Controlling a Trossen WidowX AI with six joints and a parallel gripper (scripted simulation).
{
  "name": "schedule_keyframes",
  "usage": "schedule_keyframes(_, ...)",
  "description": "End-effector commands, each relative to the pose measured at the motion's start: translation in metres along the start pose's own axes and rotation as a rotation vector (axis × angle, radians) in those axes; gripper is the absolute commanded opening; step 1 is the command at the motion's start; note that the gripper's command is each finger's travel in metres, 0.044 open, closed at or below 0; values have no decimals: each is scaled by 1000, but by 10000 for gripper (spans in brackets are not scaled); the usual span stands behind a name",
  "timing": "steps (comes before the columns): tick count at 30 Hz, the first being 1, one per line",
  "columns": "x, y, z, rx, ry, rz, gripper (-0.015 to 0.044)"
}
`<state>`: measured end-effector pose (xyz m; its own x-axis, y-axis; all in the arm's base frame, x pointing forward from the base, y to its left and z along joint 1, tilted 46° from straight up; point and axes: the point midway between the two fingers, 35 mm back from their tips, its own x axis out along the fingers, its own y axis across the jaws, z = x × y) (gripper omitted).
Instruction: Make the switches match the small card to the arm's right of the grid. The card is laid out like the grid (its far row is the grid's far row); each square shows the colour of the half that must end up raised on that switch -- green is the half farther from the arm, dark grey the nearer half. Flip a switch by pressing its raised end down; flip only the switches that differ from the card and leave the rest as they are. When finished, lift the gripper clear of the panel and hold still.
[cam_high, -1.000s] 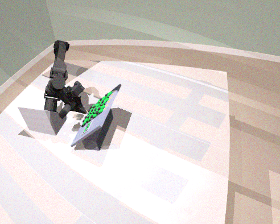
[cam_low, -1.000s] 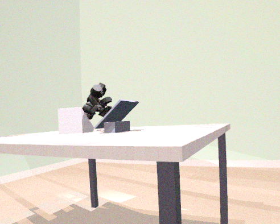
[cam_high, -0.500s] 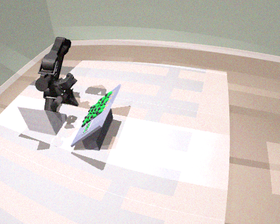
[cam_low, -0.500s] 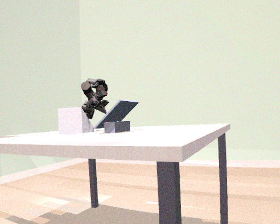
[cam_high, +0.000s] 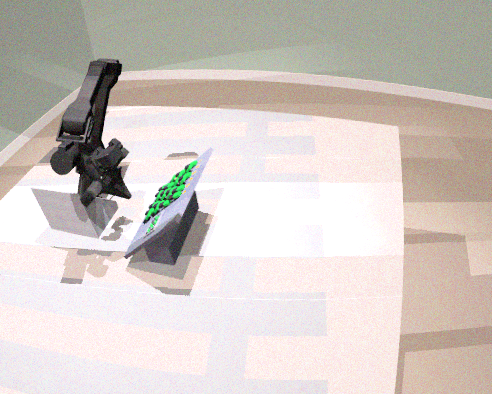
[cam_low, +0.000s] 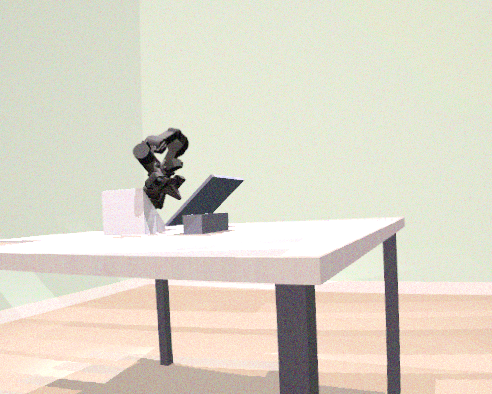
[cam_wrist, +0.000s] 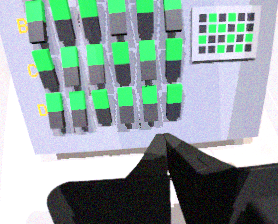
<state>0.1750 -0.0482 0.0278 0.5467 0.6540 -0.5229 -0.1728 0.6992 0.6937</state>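
Observation:
The tilted panel (cam_high: 134, 247) (cam_low: 212, 196) (cam_wrist: 220, 95) carries a grid of rocker switches with green far halves and dark near halves. Rows B, C and D show in the wrist view; the row beyond B is cut off. In row D, the third switch (cam_wrist: 102, 107) and sixth switch (cam_wrist: 174, 102) have darker near halves than their neighbours. Which halves are raised is hard to tell. The card (cam_wrist: 225, 56) (cam_high: 152, 225), right of the grid, shows four rows of green and dark squares. My gripper (cam_wrist: 162, 139) (cam_high: 130, 196) (cam_low: 180, 198) is shut and empty, off the panel's near side, apart from the switches.
A dark support block (cam_high: 165, 247) (cam_low: 205, 223) stands under the panel. A pale upright block (cam_high: 67, 212) (cam_low: 124, 212) stands by the arm, close to the panel's near side. The table (cam_high: 360, 220) (cam_low: 280, 245) bears them all.

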Motion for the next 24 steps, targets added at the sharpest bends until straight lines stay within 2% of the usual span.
schedule_keyframes(1, 24, 1, -2, 10, -14, 13, 0)
schedule_keyframes(24, 50, 3, -2, 9, -20, 18, 0)
